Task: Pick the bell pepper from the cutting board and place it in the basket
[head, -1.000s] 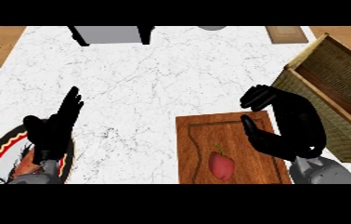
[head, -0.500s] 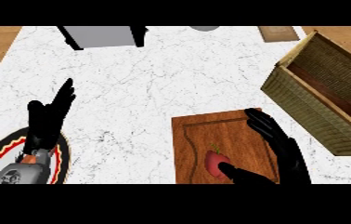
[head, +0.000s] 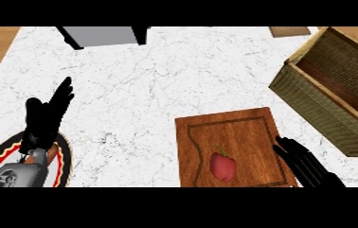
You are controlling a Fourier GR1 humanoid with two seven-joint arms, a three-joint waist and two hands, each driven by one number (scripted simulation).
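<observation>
Head view: red bell pepper (head: 223,167) lies on wooden cutting board (head: 231,127), low on it. Just right of it, right hand (head: 306,164) at board's edge, fingers straight, grasping nothing. At left, left hand (head: 45,119) rests open above plate (head: 64,160). Woven basket (head: 315,109) stands upper right.

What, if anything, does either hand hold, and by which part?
Nothing. The bell pepper lies untouched on the cutting board; the right hand is open by its right edge, the left hand open at left.
</observation>
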